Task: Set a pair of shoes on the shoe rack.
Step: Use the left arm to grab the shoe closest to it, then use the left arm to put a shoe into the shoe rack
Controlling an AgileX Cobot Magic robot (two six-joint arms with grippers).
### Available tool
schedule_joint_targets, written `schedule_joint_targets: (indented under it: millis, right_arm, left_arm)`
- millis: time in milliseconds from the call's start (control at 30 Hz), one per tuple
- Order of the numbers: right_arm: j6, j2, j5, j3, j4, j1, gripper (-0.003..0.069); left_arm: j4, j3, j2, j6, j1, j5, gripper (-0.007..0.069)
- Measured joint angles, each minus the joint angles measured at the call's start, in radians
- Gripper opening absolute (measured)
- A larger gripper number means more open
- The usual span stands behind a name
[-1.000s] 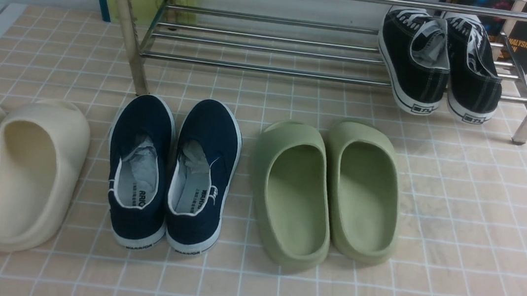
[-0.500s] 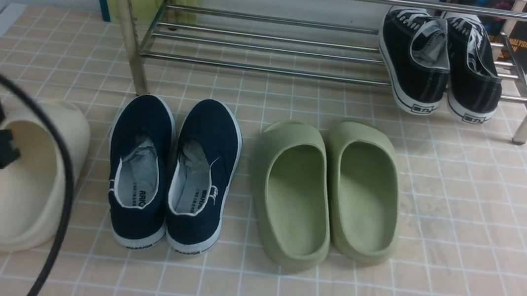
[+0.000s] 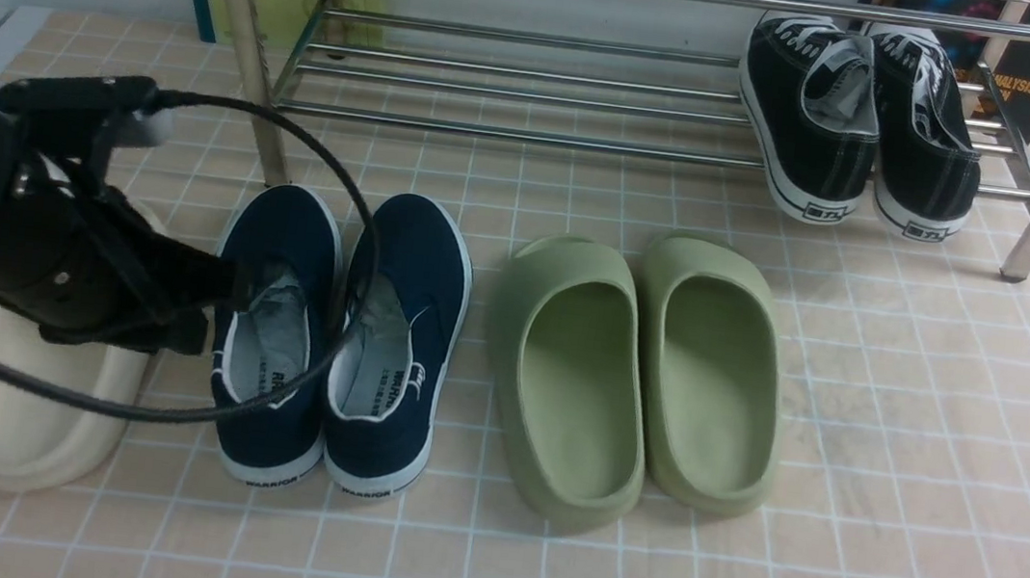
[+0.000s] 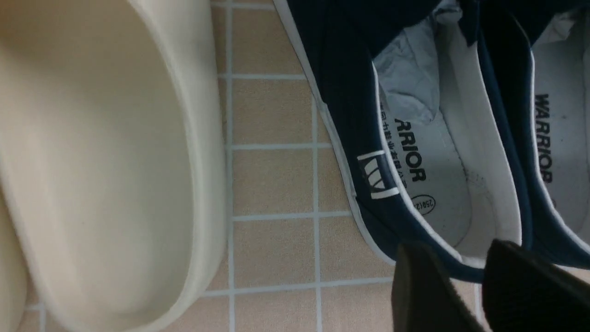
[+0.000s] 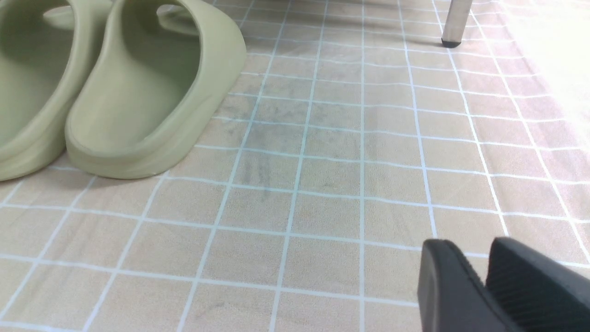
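Seen from the front, a pair of navy blue canvas slip-on shoes with white rubber soles [image 3: 412, 258] stands side by side on the beige tiled floor [image 3: 898, 420]. It is in front of the low chrome shoe rack of thin bars [image 3: 513, 134], not on it. Black lace-up sneakers [image 3: 825, 121] sit at the rack's right end. Smooth cream foam slippers [image 3: 45, 410] and green foam slippers [image 3: 572, 383] flank the navy pair.

The left wrist view shows "WARRIOR" printed on the grey-white insoles and crumpled paper inside. There the left gripper [image 4: 456, 249] hovers over the left shoe's heel, fingers narrowly parted, holding nothing.

The right wrist view shows the right gripper [image 5: 472, 244] above bare tiles, holding nothing. Its fingers are slightly parted.
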Motion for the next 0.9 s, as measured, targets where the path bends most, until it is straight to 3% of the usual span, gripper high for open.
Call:
schedule_joint_targets:
  millis: [200,300,400,467,600,900]
  right_arm:
    - [0.0,0.0,0.0,0.0,0.0,0.0,0.0162]
    - [0.0,0.0,0.0,0.0,0.0,0.0,0.0166]
    - [0.0,0.0,0.0,0.0,0.0,0.0,0.0169]
    - [0.0,0.0,0.0,0.0,0.0,0.0,0.0174]
    - [0.0,0.0,0.0,0.0,0.0,0.0,0.0178]
    - [0.0,0.0,0.0,0.0,0.0,0.0,0.019]
  left_arm:
    - [0.147,-0.001,0.129,-0.07,-0.064,-0.072,0.0386]
    - [0.245,-0.005,0.21,-0.204,-0.068,-0.163,0.0395]
    - [0.312,-0.009,0.258,-0.298,-0.068,-0.204,0.036]
    - [0.349,-0.009,0.285,-0.365,-0.069,-0.224,0.0257]
    - [0.37,-0.01,0.272,-0.386,-0.072,-0.222,0.0059]
    - [0.386,-0.059,0.073,-0.374,-0.072,-0.102,0.004]
